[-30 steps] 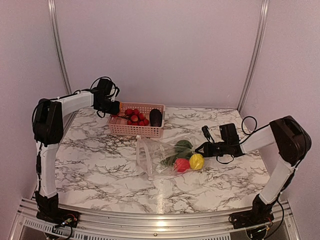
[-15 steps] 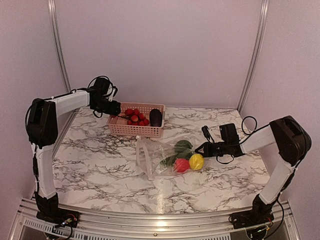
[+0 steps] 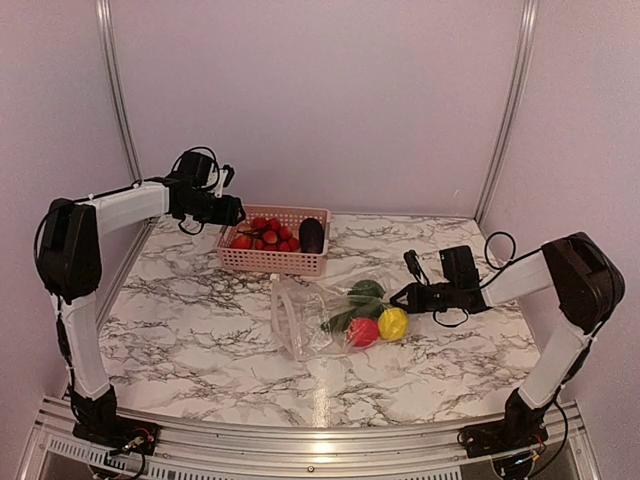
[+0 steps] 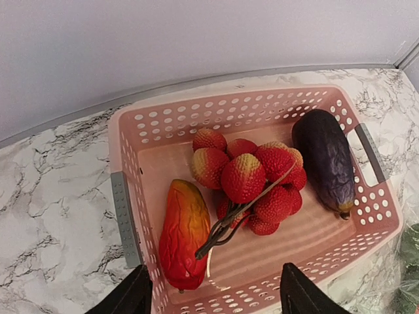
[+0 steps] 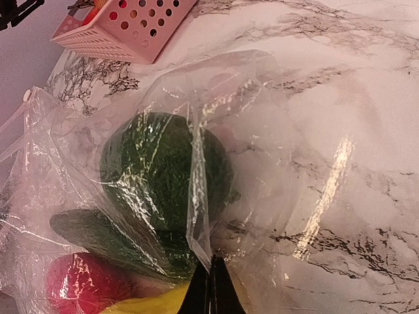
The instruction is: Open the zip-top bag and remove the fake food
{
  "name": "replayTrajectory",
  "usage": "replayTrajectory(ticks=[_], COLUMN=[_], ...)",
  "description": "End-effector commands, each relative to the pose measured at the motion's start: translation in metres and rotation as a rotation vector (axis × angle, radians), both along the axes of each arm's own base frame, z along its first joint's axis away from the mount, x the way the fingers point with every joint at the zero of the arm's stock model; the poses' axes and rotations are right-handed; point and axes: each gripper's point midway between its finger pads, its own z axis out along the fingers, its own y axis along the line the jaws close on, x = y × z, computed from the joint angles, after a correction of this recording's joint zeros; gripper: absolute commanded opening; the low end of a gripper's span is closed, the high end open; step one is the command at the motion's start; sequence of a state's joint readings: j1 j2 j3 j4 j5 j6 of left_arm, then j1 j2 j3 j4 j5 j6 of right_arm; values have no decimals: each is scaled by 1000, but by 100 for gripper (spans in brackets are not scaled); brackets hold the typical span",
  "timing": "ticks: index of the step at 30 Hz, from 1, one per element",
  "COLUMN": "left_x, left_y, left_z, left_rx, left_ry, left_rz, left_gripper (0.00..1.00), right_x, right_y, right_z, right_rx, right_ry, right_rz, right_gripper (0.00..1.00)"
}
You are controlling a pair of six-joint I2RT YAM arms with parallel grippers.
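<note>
The clear zip-top bag [image 3: 305,318] lies mid-table, its mouth toward the left. Fake food shows inside it: a dark green piece [image 5: 157,163], a red one [image 3: 362,331] and a yellow lemon [image 3: 393,323]. My right gripper [image 5: 211,267] is shut on a fold of the bag's plastic at its right end. My left gripper [image 4: 213,301] hovers open over the near left part of the pink basket [image 4: 124,163], nothing between its fingers. In the basket lie a red-orange piece [image 4: 184,232], a red round cluster [image 4: 252,180] and a purple eggplant [image 4: 325,160].
The basket [image 3: 275,262] stands at the back of the marble table, close to the rear wall. Metal frame posts rise at the back left and back right. The right arm's cable [image 3: 497,245] loops above the table's right side.
My left gripper has opened wider and lifted up and back from the basket's left end. The right gripper and the bag have stayed put.
</note>
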State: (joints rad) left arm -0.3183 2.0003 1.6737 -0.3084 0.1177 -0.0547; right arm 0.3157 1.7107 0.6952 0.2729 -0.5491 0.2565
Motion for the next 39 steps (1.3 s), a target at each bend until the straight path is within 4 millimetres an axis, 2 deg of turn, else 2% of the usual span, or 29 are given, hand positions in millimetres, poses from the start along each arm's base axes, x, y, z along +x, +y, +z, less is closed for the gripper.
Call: replayTrajectory(ticks=[1,2,5,10,14,17,20,23,28,31,39], left_x=[-32,-44,-78,-149,-204,-230,-253,-262,-257,-258,-256], left_y=[-15,-17,-17,-24,-42,-52,-70,-85,-111,-133,-195], left_z=[17,29,38,32,6,-14,-30,-40,-62,-72,-81], left_rx=[-76,-97,-185,-333,-314,-329,-321,-316,-299,-292,-208], left_ry=[-48,-82,-123,-143,-92,-35,-30,-37,-12,-1,-28], left_rz=[-69,-85,-100,-149,-231,-281,-359,-407,-440,-494,-626], left_gripper=[66,65,61,53,47,39,38,37,34,34,34], right_x=[2,2,1,-1,-3,-4,-3,-3,-2,0,1], right_y=[-1,-1,0,2,4,6,8,8,8,8,11], right_z=[10,11,11,12,11,11,10,8,7,7,5], right_rx=[8,9,14,26,30,31,30,27,23,19,26], right_ry=[-19,-21,-21,-20,-17,-16,-14,-11,-5,-4,4], right_rz=[4,6,11,19,29,34,35,35,36,38,43], right_gripper=[0,0,0,0,0,0,0,0,0,0,0])
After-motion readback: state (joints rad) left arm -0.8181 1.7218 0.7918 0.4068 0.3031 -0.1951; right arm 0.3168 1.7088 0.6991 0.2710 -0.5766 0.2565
